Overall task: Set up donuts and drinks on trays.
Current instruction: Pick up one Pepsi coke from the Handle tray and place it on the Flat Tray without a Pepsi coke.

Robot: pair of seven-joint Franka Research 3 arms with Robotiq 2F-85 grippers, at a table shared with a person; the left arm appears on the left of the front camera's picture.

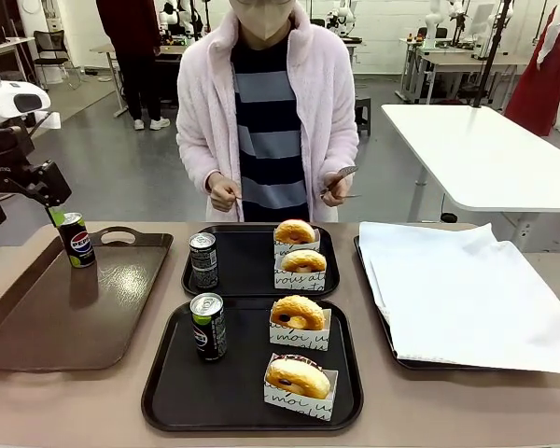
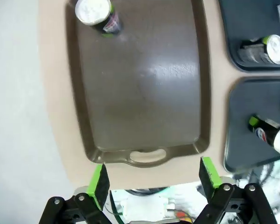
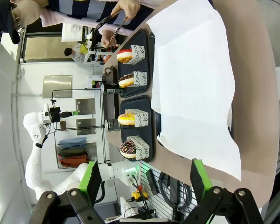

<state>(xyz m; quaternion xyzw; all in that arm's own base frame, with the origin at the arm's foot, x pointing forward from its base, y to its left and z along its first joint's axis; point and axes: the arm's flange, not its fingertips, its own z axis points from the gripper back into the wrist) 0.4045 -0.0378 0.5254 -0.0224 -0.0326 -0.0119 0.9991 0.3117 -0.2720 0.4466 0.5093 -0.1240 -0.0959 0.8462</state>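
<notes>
Both trays look set: near tray (image 1: 168,392) and far tray (image 1: 252,286) each carry two donuts and a can. Our left fingers (image 2: 155,179) and right fingers (image 3: 145,179) gape empty. Ahead of our left fingers, one can (image 2: 97,14) waits on the brown tray (image 2: 144,112).

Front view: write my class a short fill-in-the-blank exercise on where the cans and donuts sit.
1. Each black tray holds one can and ____ donuts.
2. The third can stands on the ____ tray with cut-out handles.
3. The tray on the robot's right is lined with white ____.
4. The left tool is ____, holding nothing.

Missing words: two; brown; paper; open
</notes>
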